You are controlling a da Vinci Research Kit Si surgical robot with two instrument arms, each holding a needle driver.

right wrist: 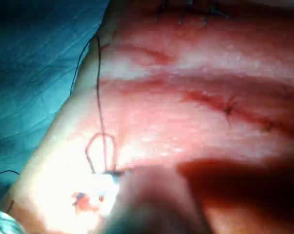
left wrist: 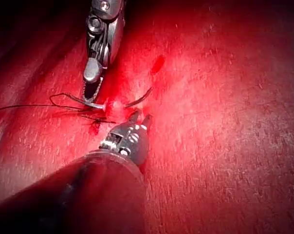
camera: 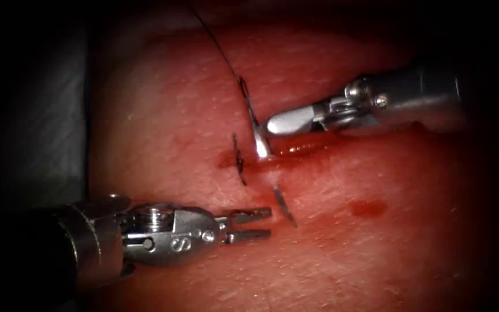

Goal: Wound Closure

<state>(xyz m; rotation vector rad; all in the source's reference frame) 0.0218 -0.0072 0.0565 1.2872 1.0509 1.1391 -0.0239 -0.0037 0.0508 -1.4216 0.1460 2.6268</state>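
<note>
My right tool (camera: pixel 268 127) comes in from the right with its jaws parted at the curved needle (camera: pixel 259 138), beside the shaft just above where it enters the tissue (camera: pixel 163 115) at the cut (camera: pixel 301 151). The needle's tip (camera: pixel 285 209) pokes out of the tissue below the cut. Dark thread (camera: pixel 215 43) trails from the needle's rear end toward the top. My left tool (camera: pixel 270 223) lies at the lower left, jaws open and holding nothing, just left of the exposed tip. The left wrist view shows the left tool (left wrist: pixel 140 116) near the needle's tip (left wrist: pixel 146 93).
A tied dark stitch (camera: pixel 238 159) crosses the cut's left end. Red fluid pools in the cut, and a spot (camera: pixel 368 207) lies lower right. Thread (right wrist: pixel 98 97) forms a loop in the right wrist view. Older stitches (right wrist: pixel 186 12) and a drape (right wrist: pixel 40 73) are visible.
</note>
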